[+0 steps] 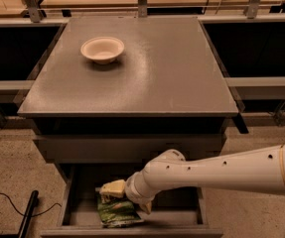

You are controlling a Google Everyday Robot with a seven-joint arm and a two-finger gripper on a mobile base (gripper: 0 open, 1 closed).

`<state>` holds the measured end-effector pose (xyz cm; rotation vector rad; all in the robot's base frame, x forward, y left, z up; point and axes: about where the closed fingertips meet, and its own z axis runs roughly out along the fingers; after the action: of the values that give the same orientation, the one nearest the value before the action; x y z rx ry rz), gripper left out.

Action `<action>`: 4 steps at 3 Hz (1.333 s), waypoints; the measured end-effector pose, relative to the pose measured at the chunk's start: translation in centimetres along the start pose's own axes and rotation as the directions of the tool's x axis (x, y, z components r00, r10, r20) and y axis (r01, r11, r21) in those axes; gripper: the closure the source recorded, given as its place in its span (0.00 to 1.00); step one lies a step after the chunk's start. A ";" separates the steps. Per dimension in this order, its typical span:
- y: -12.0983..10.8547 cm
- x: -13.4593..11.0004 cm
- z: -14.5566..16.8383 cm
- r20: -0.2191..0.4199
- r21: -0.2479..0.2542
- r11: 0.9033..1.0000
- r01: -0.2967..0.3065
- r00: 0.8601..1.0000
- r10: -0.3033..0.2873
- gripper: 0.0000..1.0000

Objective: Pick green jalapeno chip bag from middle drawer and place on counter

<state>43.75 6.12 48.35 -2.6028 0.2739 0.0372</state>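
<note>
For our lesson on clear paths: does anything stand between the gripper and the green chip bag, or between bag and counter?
Nothing visible separates the gripper from the green jalapeno chip bag; it hangs over the bag in the middle drawer. The counter overhangs the drawer's rear; a bowl sits back-left on it.

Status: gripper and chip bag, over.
Gripper in middle drawer, at top edge of green jalapeno chip bag; contact unclear. Bag lies in drawer. Cream bowl on counter.

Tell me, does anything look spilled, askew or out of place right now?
Nothing stands out. The green jalapeno chip bag lies in the open middle drawer, with the tool at its far edge. The bowl sits upright on the counter, and no spills show.
</note>
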 end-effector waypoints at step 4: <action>2.5 0.5 4.1 0.083 0.028 0.999 -0.030 0.996 0.027 0.37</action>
<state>43.79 5.95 43.57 -2.5615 0.2799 0.1496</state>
